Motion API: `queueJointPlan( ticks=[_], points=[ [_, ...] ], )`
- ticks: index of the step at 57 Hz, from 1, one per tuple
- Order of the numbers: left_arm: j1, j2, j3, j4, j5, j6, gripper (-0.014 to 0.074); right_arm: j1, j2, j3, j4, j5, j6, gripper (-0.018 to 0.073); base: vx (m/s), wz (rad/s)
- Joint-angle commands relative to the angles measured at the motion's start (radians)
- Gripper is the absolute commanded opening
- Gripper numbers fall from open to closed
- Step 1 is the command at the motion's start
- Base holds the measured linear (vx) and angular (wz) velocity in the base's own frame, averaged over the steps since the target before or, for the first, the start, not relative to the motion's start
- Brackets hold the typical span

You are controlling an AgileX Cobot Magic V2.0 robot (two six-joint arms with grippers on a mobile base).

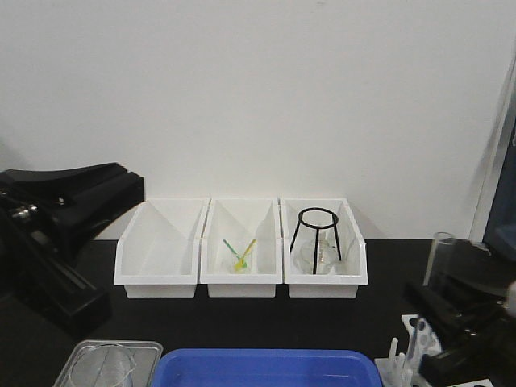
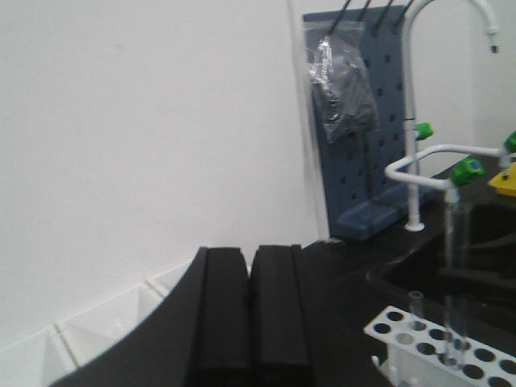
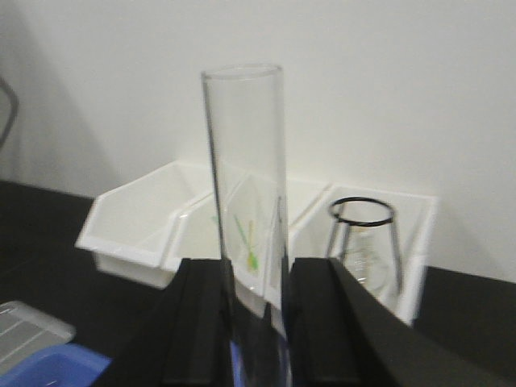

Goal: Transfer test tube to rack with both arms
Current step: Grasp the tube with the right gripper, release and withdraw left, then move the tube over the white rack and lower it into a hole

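Observation:
A clear glass test tube (image 3: 246, 185) stands upright between the fingers of my right gripper (image 3: 258, 272), which is shut on its lower part. In the front view the same test tube (image 1: 441, 260) rises from the right gripper (image 1: 445, 295) at the lower right, just above the white rack (image 1: 419, 339). My left gripper (image 2: 250, 300) is shut with nothing in it. It hangs at the far left (image 1: 121, 187), well away from the tube. The left wrist view shows the rack (image 2: 403, 329) with clear tubes (image 2: 417, 310) rising from its holes.
Three white bins (image 1: 157, 278) line the back wall; the middle one holds green-yellow sticks (image 1: 240, 256) and the right one a black wire stand over a glass flask (image 1: 317, 242). A blue tub (image 1: 266, 369) and a metal tray (image 1: 109, 364) lie at the front. A sink with a white faucet (image 2: 415, 161) is to the right.

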Motion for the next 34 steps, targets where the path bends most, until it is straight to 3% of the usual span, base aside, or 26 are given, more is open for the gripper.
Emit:
queueJointPlan(
  ticks=[1, 10, 34],
  points=[
    [-0.007, -0.026, -0.032, 0.001, 0.034, 0.001, -0.0009, -0.103, -0.016, 0.028, 0.09, -0.225, -0.091, -0.0008, 0.0, 0.0],
    [-0.007, -0.028, -0.032, 0.004, 0.039, 0.0, -0.0008, -0.199, -0.004, 0.074, 0.101, -0.323, -0.111, -0.0008, 0.0, 0.0],
    [-0.007, -0.026, -0.032, 0.012, 0.065, 0.001, -0.0007, -0.197, 0.24, 0.074, 0.111, -0.587, -0.184, -0.0008, 0.0, 0.0]
  ],
)
